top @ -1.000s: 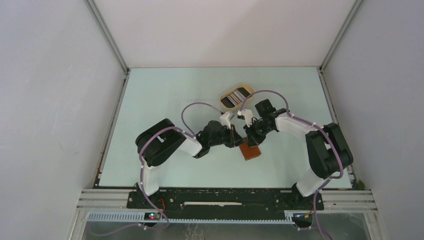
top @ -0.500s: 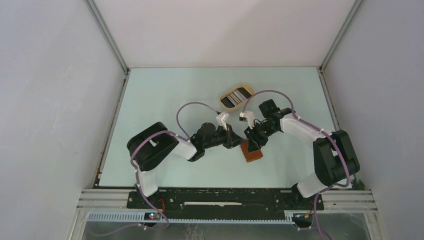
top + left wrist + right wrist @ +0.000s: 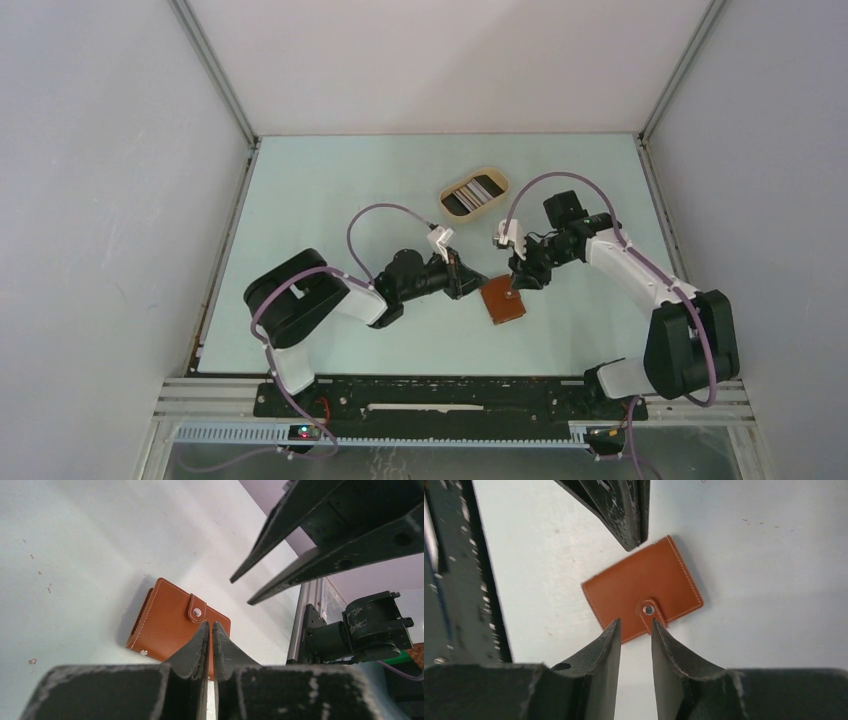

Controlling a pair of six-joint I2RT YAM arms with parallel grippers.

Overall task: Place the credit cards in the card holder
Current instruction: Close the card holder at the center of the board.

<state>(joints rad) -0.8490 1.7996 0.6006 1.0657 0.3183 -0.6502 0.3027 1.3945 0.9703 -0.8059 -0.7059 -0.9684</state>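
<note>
The left gripper has its scuffed black fingers pressed nearly together, gripping nothing. The right gripper stands a narrow slit apart and is also empty. Close under both tips the wallet lies shut and flat on the pale table. It is smooth reddish-brown leather with pale stitching, its tab snapped by a metal stud. The cards lie in a beige oval tray farther back.

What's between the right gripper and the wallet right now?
Nothing. The right wrist view shows the right gripper hanging over the closed wallet, and the gap between them is bare.
</note>
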